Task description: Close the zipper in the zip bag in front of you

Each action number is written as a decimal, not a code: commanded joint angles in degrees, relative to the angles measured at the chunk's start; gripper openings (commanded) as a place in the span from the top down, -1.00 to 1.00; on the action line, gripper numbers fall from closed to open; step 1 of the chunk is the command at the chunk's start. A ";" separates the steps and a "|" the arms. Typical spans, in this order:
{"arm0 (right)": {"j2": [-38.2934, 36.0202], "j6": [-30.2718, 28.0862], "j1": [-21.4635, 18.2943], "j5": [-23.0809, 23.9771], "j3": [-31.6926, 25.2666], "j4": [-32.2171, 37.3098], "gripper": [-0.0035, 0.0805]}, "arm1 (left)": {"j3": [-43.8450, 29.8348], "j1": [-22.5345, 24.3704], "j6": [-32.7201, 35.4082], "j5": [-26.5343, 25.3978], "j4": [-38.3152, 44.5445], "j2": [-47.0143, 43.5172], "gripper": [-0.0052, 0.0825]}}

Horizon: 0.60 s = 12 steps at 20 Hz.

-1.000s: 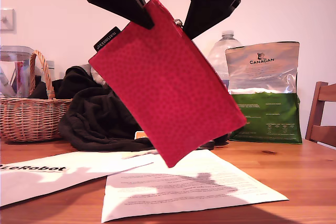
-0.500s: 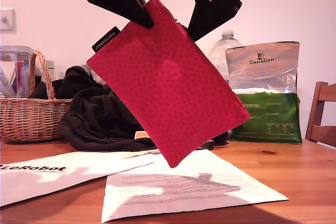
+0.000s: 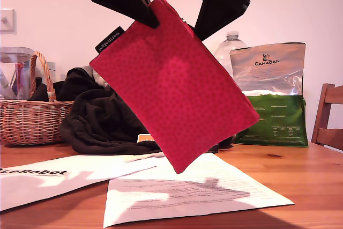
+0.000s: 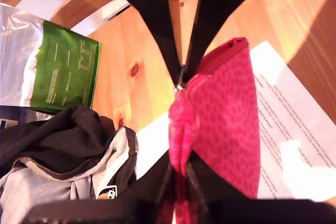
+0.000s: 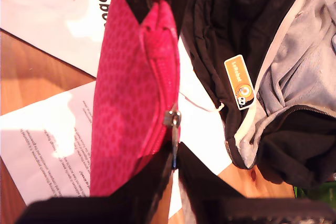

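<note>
The zip bag (image 3: 174, 87) is held tilted above the table (image 3: 300, 178). One corner is pinched by my second gripper (image 3: 143, 15), the silver pull of the zipper (image 4: 180, 85) by my first gripper (image 4: 181, 77). Both arms are cut off above the bag.

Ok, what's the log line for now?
my first gripper: shut on bag | my second gripper: shut on pull | bag: hanging above table
</note>
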 commanded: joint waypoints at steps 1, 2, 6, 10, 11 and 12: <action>-0.83 0.11 0.44 0.90 -0.13 -1.01 0.95 | 0.31 1.33 0.00 -0.07 0.83 0.22 0.93; -0.83 0.13 0.44 0.87 -0.13 -1.18 0.95 | 0.31 1.60 0.02 -0.07 0.85 0.22 0.93; -0.83 0.11 0.44 1.25 -0.13 -1.53 0.95 | 0.31 2.69 0.00 -0.07 0.85 0.22 0.93; -0.83 0.11 0.44 1.22 -0.13 -2.14 0.95 | 0.31 2.73 0.00 -0.07 0.92 0.22 0.93; -0.83 0.11 0.44 1.25 -0.13 -2.54 0.95 | 0.31 2.73 0.00 -0.07 0.98 0.22 0.93; -0.83 0.11 0.44 1.25 -0.13 -2.82 0.95 | 0.31 2.82 0.00 -0.04 1.11 0.22 0.93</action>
